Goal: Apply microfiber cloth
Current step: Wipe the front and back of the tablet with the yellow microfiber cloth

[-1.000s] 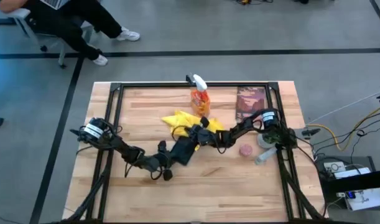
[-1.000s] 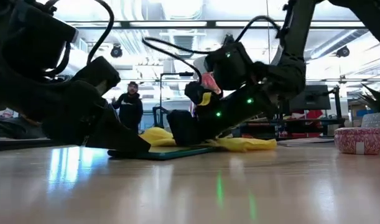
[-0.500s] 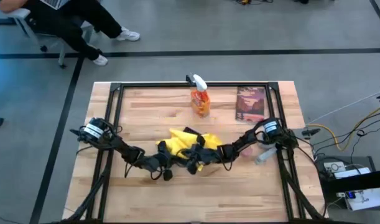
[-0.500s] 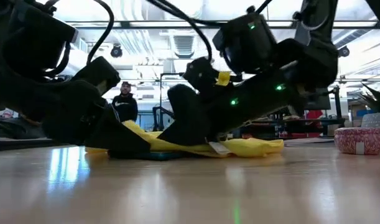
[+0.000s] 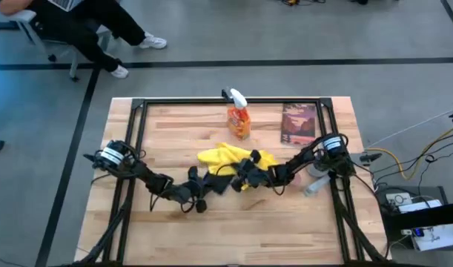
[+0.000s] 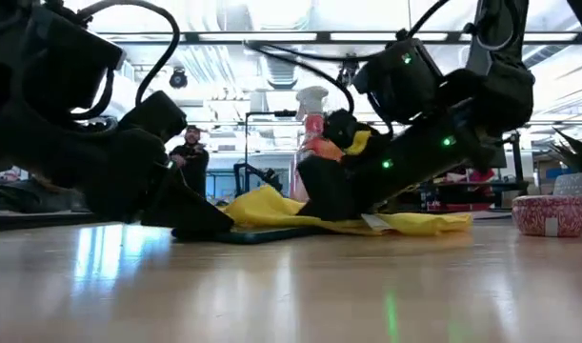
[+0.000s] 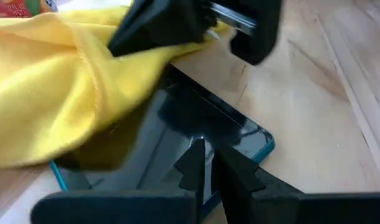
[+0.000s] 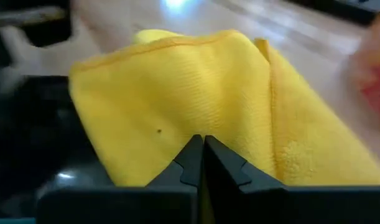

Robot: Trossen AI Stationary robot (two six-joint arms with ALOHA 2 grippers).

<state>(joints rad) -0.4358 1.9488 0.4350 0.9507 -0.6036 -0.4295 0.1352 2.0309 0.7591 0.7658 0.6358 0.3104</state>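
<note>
You will find no text you can actually read here. The book [image 5: 298, 124] beyond the right gripper [image 5: 245, 175] has a printed cover, and the spray bottle [image 5: 239, 119] wears a label (red lettering shows in the left wrist view), but both are illegible.

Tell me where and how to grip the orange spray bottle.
Grip the orange spray bottle around its narrow neck, just under the white trigger head. It appears to stand upright behind the microfiber cloth, so probably come level from its open far side, clear of both arms.
</note>
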